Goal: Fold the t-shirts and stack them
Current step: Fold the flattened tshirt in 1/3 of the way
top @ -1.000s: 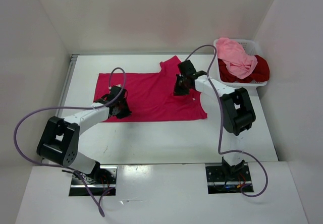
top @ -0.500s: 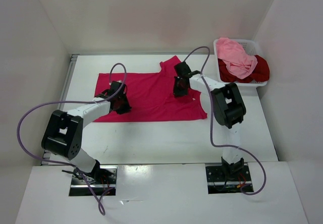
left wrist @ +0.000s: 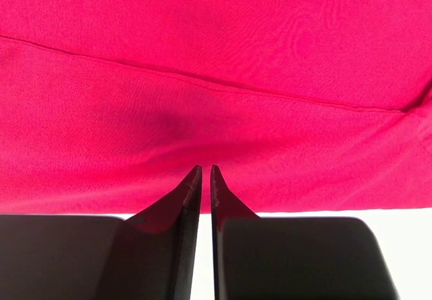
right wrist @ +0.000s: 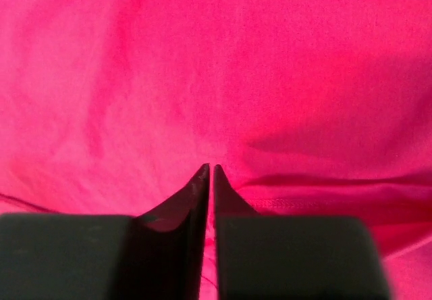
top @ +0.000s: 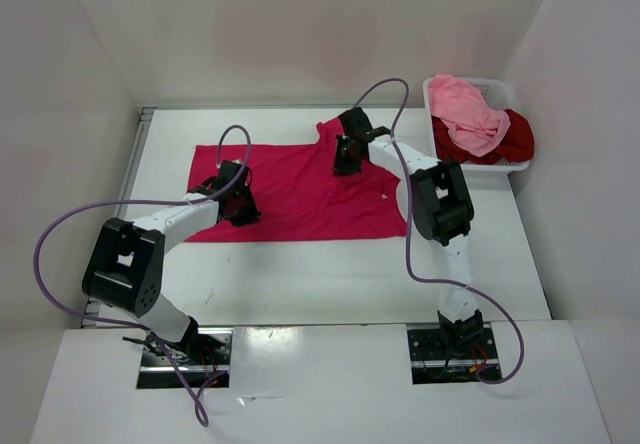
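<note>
1. Two hands are down on the crimson shirt (top: 300, 189). It lies flat on the table (top: 300, 274), long axis left to right, collar notch toward the right, one sleeve poking out at the far edge.
2. The left hand (top: 238, 204) is at the near-left end. The right hand (top: 345, 156) is at the far edge just under that sleeve, right of centre. So the hands sit diagonally across the shirt, each nearer its own end.
3. Left hand: clenched to a hairline slit, tips on the cloth just in from its near edge. A crease runs toward the tips, but I read it as shut on nothing.
4. Right hand: clenched, tips in plain view over the cloth, with a hem seam just beside them. Wrinkles converge there, but I read this as shut on nothing too.
5. My guess is the coming fold goes across the short axis, far edge toward near, or the reverse. Both hands need to travel the same way or the cloth will skew.
6. Surface: smooth white table, thin cloth, nearly wrinkle-free away from the tips.
7. Room: there is bare table on the near side of the shirt and less on the far side. Walls close in at the left, back and right.
8. The pink shirt (top: 465, 109) and dark red shirt (top: 515, 139) are heaped in the basket (top: 505, 86) at far right, apart from the crimson one and not yet folded.
</note>
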{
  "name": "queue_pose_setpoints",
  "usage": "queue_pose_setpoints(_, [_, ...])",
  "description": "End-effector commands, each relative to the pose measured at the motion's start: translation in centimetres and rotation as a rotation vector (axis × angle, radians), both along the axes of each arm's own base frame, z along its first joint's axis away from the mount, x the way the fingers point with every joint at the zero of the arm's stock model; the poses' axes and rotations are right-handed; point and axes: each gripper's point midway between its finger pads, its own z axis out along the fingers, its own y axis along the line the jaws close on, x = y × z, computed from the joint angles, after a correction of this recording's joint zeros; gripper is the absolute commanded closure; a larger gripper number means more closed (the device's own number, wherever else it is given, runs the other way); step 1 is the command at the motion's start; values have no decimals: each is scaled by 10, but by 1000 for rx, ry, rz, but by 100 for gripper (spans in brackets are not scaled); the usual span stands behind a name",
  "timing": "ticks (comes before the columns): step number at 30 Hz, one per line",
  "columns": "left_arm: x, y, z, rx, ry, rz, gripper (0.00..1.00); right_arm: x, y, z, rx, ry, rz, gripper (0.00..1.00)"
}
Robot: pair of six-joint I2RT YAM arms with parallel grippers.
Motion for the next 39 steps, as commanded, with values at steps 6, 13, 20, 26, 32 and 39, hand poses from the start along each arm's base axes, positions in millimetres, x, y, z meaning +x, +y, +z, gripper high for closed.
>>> queue_pose_setpoints(6, [18,-8,24,-30,-79,-18,83,-32,-12,36,26,-20,34,63])
queue_pose_setpoints(13, [16,-9,15,-32,-59,-24,83,-48,-4,7,45,68,121,58])
queue_pose_setpoints(20, [12,-8,10,-29,-50,-23,83,-44,2,5,53,58,169,58])
queue_pose_setpoints(26, [9,-9,7,-39,-38,-21,83,-38,5,1,53,58,169,74])
queue_pose_setpoints(32, [8,-8,4,-36,-29,-21,83,-30,15,2,41,41,177,92])
queue_pose_setpoints(39, [11,-9,7,-39,-38,-21,82,-25,39,-6,2,52,214,82])
